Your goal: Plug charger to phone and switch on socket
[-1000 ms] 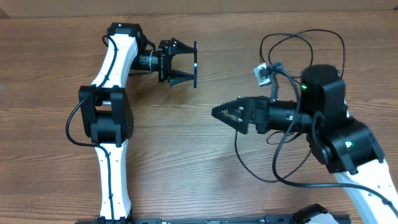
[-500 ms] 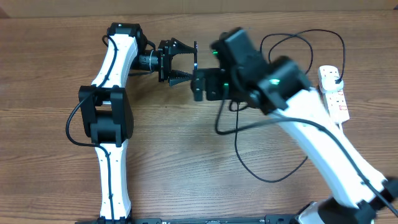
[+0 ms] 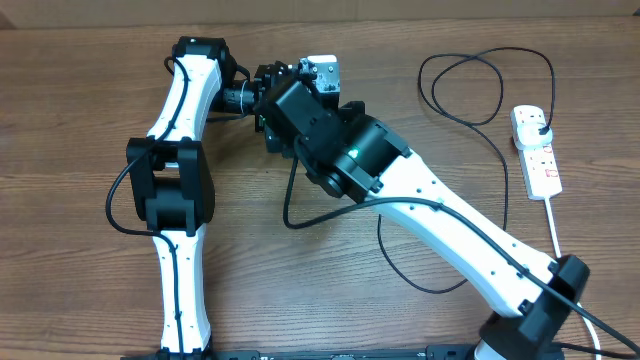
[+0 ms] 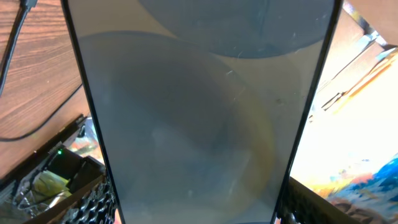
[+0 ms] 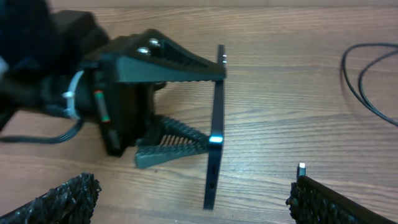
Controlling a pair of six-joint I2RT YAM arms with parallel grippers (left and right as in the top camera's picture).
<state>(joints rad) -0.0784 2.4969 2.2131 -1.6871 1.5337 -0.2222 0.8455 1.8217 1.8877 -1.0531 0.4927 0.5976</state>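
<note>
Phone (image 5: 214, 134) on edge clamped in left tool (image 5: 213, 106), right arm (image 3: 440, 215) stretched across, right tool (image 5: 186, 204) wide open

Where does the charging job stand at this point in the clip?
Done: the charger's plug looks seated in the socket. In hand: the left fingers clamp the phone on edge, and the open right fingers face it, the connector tip beside one, not in the phone. Left: plugging in and switching the socket on.
</note>
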